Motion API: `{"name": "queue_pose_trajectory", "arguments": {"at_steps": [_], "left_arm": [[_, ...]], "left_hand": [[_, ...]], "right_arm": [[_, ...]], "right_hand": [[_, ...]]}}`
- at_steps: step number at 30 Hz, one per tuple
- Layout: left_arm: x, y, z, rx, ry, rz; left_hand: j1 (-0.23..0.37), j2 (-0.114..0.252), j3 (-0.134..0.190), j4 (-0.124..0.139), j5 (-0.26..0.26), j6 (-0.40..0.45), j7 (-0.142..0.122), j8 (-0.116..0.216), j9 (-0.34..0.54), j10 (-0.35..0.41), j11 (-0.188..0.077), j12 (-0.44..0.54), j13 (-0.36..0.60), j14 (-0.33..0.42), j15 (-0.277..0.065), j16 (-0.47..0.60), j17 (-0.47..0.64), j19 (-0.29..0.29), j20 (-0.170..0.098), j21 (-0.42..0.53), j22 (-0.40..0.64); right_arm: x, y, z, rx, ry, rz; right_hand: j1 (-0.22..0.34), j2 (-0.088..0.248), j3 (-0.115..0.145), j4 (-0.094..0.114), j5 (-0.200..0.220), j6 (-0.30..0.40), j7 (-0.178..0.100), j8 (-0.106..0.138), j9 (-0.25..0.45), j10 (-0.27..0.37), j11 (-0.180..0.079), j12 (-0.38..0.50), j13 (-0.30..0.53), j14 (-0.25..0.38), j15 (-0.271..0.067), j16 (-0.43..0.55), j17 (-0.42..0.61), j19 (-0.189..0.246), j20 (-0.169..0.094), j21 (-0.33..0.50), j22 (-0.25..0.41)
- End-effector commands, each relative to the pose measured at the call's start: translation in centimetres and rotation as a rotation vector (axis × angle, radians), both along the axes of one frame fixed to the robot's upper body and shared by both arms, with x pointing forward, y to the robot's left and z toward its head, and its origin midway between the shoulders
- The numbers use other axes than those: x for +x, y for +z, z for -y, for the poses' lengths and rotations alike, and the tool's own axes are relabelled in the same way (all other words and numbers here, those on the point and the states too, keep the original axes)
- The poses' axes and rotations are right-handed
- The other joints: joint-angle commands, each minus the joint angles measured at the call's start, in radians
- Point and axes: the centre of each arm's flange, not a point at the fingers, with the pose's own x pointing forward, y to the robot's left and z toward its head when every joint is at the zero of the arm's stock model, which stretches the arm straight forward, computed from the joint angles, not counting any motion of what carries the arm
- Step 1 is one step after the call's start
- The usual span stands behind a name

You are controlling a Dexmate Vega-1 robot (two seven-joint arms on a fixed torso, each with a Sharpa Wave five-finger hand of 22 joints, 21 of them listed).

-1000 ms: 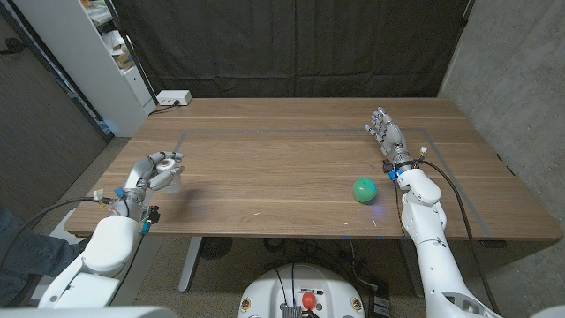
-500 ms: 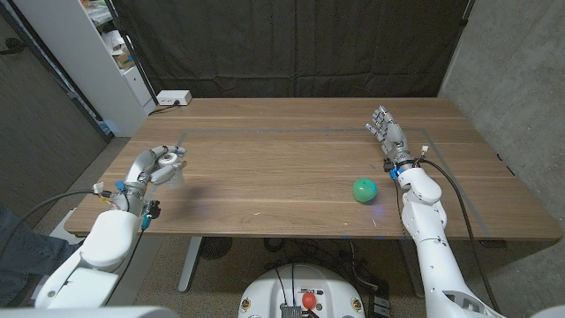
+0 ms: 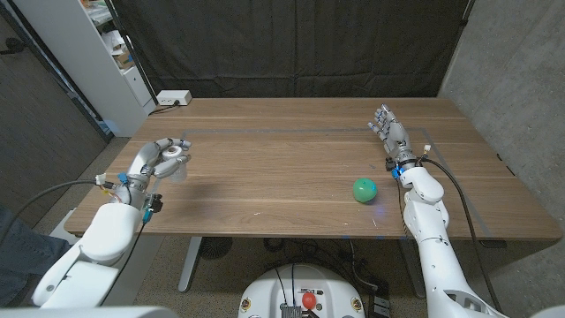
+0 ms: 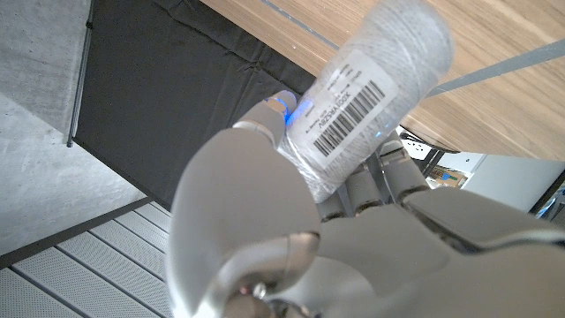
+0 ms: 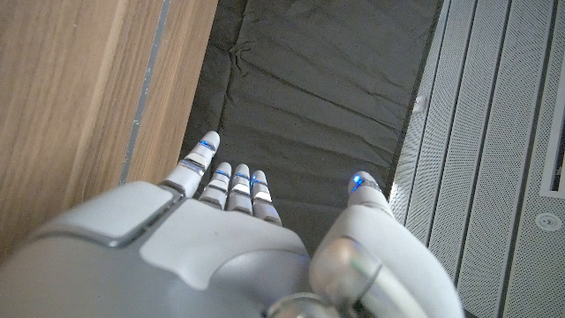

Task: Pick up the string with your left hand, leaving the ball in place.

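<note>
Already the left hand (image 3: 159,159) has the spool of white string (image 4: 371,84) in its grasp at the near-left corner of the bench (image 3: 282,168). In the left wrist view its fingers (image 4: 388,172) curl round the shrink-wrapped, barcoded spool, thumb on one side and the others under it, so the spool juts out beyond the fingertips. In the head view the spool looks raised off the wood, though whether it is fully clear cannot be told for certain. A wrap-around grip like this suits a smooth plastic-covered cylinder, which might slip from a light pinch.

The green ball (image 3: 365,190) sits well apart from those fingers, over toward the right arm, alone on the wood as the task wants. The right hand (image 3: 389,134) stands just beyond the ball with fingers (image 5: 231,181) straight and close together, thumb apart, holding nothing, most likely parked so it cannot nudge the ball.
</note>
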Motion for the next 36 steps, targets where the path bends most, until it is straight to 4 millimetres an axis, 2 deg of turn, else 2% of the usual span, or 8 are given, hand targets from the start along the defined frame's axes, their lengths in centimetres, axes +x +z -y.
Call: {"name": "queue_pose_trajectory", "arguments": {"at_steps": [1,27,36], "left_arm": [[-0.7,1.3,0.8,0.039,-0.005,0.011],[-1.6,3.5,0.9,0.081,0.004,0.042],[-1.7,3.7,1.2,0.097,-0.001,0.043]], "left_hand": [[0.064,0.073,0.013,0.004,0.008,0.009,0.002,0.007,0.003,0.006,0.003,0.005,0.006,0.031,-0.017,0.006,0.006,0.003,-0.003,0.009,0.005],[0.058,0.07,0.021,0.004,0.021,0.013,0.007,0.014,0.017,0.015,0.002,0.005,0.038,0.04,-0.016,0.004,0.018,-0.001,-0.005,0.045,0.003],[0.055,0.069,0.023,0.006,0.023,0.014,0.006,0.016,0.02,0.015,0.003,0.005,0.047,0.044,-0.016,0.005,0.022,-0.003,-0.004,0.055,0.001]], "right_arm": [[-0.1,0.1,0.4,0.004,-0.004,0.003],[-0.1,0.3,0.0,0.011,-0.009,0.007],[0.1,0.3,0.0,0.021,-0.004,0.006]], "right_hand": [[0.002,0.002,-0.003,0.0,0.007,0.006,0.0,0.008,0.003,0.009,0.001,0.007,0.002,0.003,0.003,0.006,0.004,0.008,0.006,0.003,0.006],[0.002,0.003,-0.005,-0.001,0.007,0.007,0.0,0.006,0.003,0.009,0.001,0.006,0.002,0.004,0.002,0.005,0.004,0.009,0.006,0.002,0.006],[0.001,0.004,-0.006,-0.001,0.007,0.008,0.0,0.006,0.003,0.01,0.003,0.006,0.002,0.005,0.004,0.005,0.004,0.008,0.007,0.002,0.006]]}}
